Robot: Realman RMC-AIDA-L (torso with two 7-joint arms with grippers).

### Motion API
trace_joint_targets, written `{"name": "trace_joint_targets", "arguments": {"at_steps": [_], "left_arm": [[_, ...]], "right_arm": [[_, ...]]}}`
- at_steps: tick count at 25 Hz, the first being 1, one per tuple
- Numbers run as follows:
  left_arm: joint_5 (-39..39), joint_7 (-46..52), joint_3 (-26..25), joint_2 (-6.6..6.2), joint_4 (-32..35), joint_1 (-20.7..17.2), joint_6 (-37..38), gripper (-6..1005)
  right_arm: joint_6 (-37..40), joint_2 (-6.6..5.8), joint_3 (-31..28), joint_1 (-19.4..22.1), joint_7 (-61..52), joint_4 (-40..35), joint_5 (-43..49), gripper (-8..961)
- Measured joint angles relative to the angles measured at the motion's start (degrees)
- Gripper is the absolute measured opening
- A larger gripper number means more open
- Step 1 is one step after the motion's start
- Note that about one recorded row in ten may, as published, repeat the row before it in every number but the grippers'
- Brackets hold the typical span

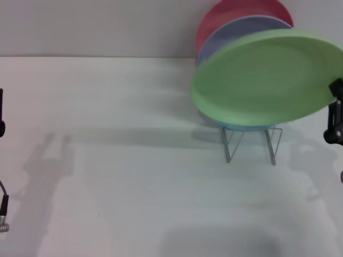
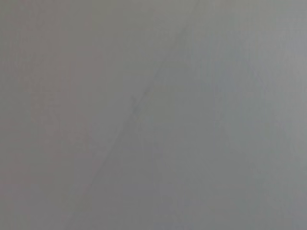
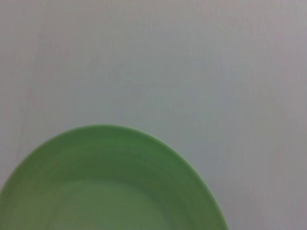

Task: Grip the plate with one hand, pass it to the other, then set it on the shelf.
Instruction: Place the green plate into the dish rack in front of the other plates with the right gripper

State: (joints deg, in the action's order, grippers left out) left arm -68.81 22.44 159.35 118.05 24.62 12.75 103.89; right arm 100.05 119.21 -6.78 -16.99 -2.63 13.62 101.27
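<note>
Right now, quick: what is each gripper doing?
Left gripper: parked at the table's left edge, holding nothing.
Right gripper: at the far right, closed on the green plate, held above the rack.

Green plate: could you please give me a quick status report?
Right pincer at green plate rim, holding it above rack. Left pincer idle at table edge. Lilac plate and red plate already racked behind.

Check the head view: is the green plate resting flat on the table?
No: the green plate is held tilted in the air at the right gripper, above the wire rack.
</note>
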Motion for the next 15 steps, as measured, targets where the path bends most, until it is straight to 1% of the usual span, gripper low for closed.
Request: {"name": "trace_joint_targets", "arguments": {"at_steps": [7,15], "left_arm": [[1.3,2.2,-0.2,0.16,-0.1,0.6,-0.3,425],[1.3,2.3,0.0,0.28,0.0,0.7,0.0,427]], "right_arm": [[-1.6,0.05,-0.5,-0.6,0.0,-4.1,-0.1,20],[-5.0,-0.01,-0.3,-1.9,0.0,-5.8,0.1,20]]}}
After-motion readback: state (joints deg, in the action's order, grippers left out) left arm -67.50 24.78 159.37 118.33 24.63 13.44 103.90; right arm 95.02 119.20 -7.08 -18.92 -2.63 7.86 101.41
